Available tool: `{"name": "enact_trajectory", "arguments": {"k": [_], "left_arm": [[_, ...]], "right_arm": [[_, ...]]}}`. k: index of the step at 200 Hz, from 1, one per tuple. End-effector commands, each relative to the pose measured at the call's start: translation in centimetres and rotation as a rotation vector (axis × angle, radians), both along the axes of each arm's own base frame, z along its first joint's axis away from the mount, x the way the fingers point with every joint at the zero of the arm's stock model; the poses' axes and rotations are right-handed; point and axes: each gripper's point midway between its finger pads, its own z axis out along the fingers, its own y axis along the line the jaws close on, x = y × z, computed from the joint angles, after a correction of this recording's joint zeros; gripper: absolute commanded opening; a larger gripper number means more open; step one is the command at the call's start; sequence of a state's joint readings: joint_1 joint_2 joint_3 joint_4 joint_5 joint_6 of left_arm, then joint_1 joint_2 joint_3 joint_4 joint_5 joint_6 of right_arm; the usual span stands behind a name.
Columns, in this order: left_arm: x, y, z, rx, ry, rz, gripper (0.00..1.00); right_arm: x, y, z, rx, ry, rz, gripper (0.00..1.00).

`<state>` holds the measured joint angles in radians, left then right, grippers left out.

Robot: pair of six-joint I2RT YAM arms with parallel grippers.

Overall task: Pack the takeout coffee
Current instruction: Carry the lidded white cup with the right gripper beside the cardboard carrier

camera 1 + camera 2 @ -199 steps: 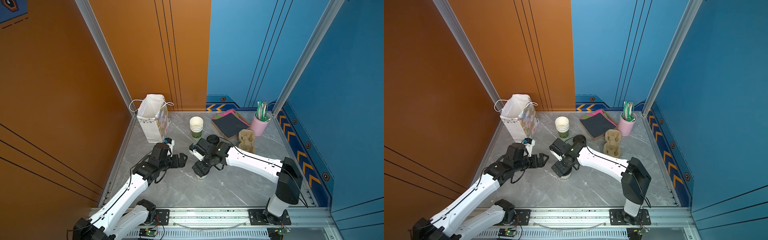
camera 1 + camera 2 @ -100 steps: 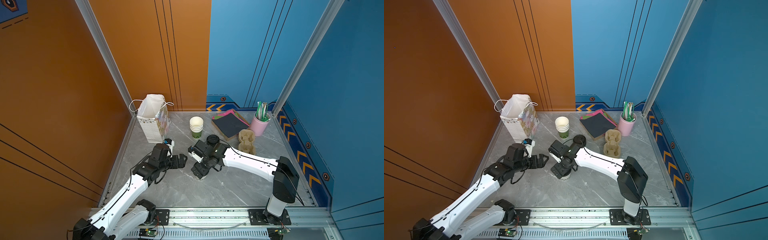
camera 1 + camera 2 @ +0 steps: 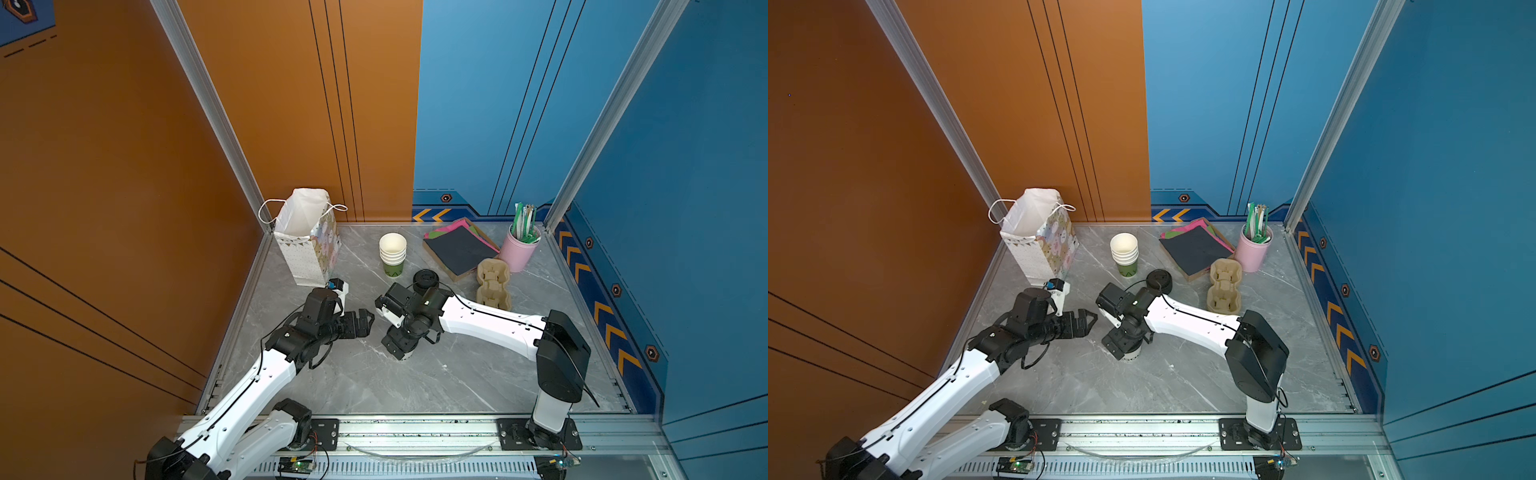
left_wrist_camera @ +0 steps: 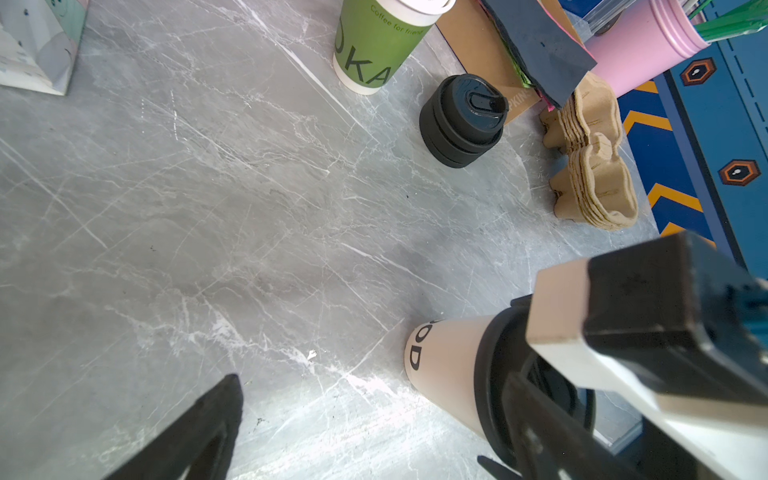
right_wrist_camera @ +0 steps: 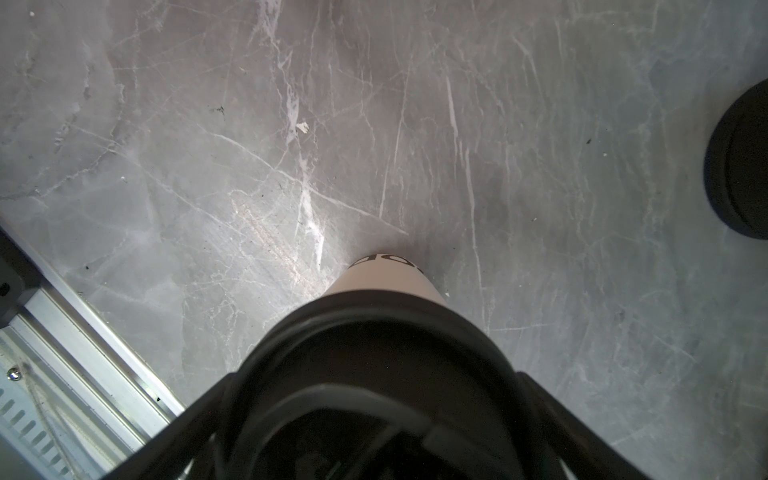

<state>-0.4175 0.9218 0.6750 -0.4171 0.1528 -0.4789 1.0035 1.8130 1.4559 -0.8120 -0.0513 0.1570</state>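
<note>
The right arm's elbow [image 3: 562,353] swings toward 9 o'clock, nudging the right gripper [image 3: 397,348] that way around the takeout coffee [image 3: 407,355] and baring more of the lid pile [image 3: 424,280] at 1 o'clock

gift bag [image 3: 309,249], cup stack [image 3: 392,253], black lids [image 3: 424,280], pulp carriers [image 3: 493,282]

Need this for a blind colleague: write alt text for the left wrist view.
A white paper cup with a black lid stands on the grey marble table, the right gripper around the lid. Beyond it sit a stack of black lids, a green cup and pulp carriers.
</note>
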Motion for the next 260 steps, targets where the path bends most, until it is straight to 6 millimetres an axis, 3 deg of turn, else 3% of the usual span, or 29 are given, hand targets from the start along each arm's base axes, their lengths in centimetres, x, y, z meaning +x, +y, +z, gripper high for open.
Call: {"name": "enact_trajectory", "arguments": {"k": [1,78,121,167,183,189,260], "left_arm": [[-0.2,0.6,-0.5,0.012,0.010,0.021,0.98],[-0.2,0.6,-0.7,0.013,0.017,0.023,0.98],[-0.2,0.6,-0.7,0.013,0.020,0.021,0.98],[-0.2,0.6,-0.6,0.012,0.017,0.022,0.98],[-0.1,0.6,-0.5,0.010,0.015,0.021,0.98],[-0.1,0.6,-0.5,0.011,0.015,0.020,0.98],[-0.1,0.6,-0.1,0.006,0.002,0.020,0.98]], "right_arm": [[0.0,-0.2,-0.2,-0.021,0.006,-0.007,1.00],[0.6,-1.6,0.0,-0.023,0.003,-0.040,0.93],[2.0,-4.4,-0.2,-0.044,-0.002,-0.100,0.93],[5.8,-8.9,-0.4,-0.049,-0.001,-0.217,0.93],[7.0,-9.6,-0.5,-0.026,0.007,-0.245,0.93],[8.3,-10.7,-0.5,-0.022,0.008,-0.285,0.93],[14.3,-14.6,-1.0,-0.012,0.008,-0.403,0.94]]}}
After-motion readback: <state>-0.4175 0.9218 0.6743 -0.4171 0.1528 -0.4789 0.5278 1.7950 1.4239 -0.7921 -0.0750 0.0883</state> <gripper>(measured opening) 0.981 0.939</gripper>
